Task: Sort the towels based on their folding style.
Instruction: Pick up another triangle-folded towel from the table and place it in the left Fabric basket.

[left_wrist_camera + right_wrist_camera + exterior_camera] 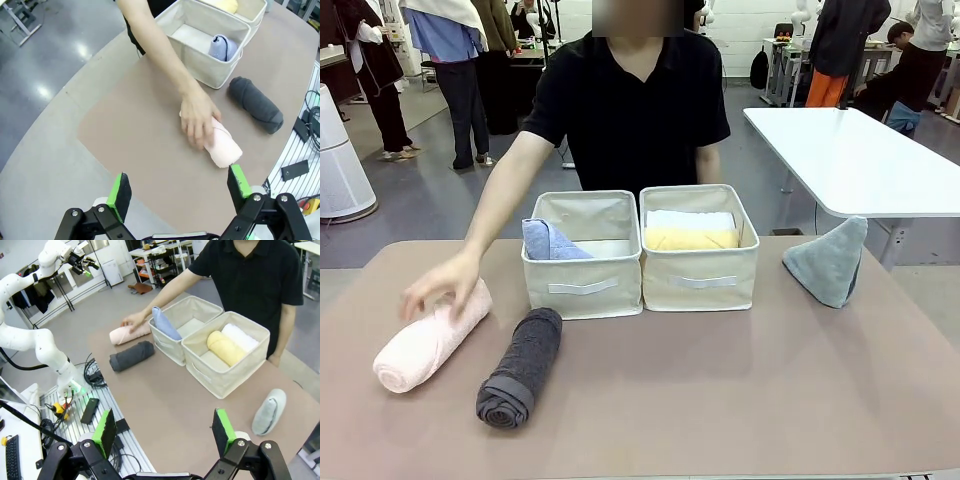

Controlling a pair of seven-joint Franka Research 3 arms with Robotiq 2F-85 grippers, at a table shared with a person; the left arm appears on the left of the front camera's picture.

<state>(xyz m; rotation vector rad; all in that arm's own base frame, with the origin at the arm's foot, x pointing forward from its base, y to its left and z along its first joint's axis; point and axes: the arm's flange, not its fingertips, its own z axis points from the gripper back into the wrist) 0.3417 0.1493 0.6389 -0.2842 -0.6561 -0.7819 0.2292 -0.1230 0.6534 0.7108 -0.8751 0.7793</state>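
left gripper (179,186): jaws apart, empty
pink rolled towel (430,338): laid far left on table (720,400), touched by person's hand (442,285)
dark grey rolled towel (520,367): laid beside it
left bin (582,290): lavender-blue cone towel (550,241) inside
right bin (700,282): white roll (690,218) and yellow roll (690,238) inside, touching
grey-green cone towel (828,260): stood right of bins
right gripper (164,426): jaws apart, empty

Clearance on the table (720,400).
Near-right corner lay open; a person's hand (440,285) covered the pink towel (420,350) near the left edge.

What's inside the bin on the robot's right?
Two rolled towels side by side: yellow towel nearer the robot, white towel behind it. The bin floor beneath them is covered.
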